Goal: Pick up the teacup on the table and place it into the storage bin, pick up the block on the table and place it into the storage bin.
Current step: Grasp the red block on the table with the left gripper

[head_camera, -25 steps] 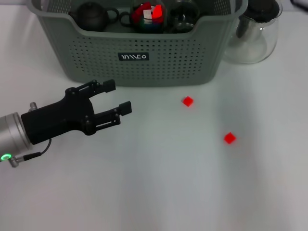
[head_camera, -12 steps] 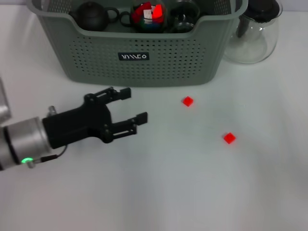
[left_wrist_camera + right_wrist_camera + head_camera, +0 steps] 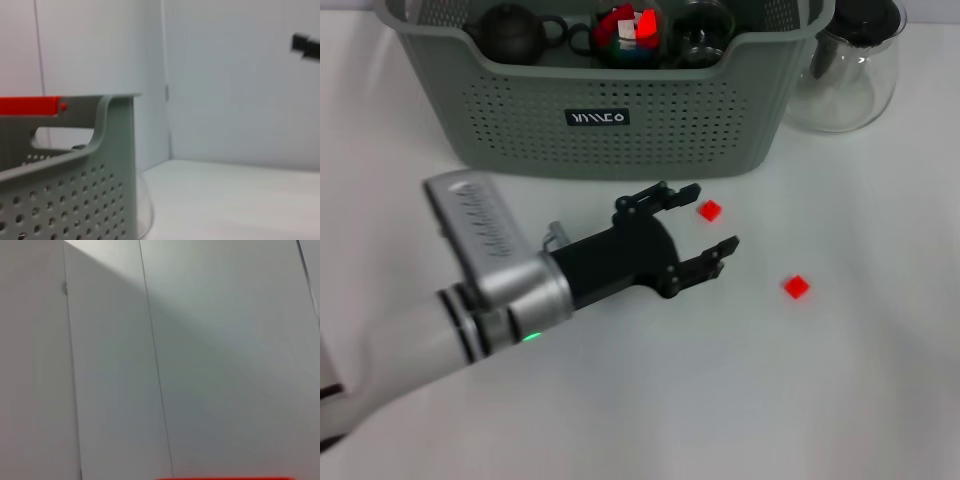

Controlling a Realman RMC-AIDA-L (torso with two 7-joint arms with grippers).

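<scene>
My left claw (image 3: 707,220) hangs spread over the counter (image 3: 720,400), just in front of the storage bin (image 3: 610,120), nothing between its fingers. Inside the bin sit a dark teapot (image 3: 512,32), a cup holding red blocks (image 3: 628,30) and a glass cup (image 3: 698,32). One red block (image 3: 710,210) lies before the bin, just beside my upper fingertip; another red block (image 3: 797,287) lies farther from the bin. A glass jug (image 3: 850,65) stands beside the bin's right end.
</scene>
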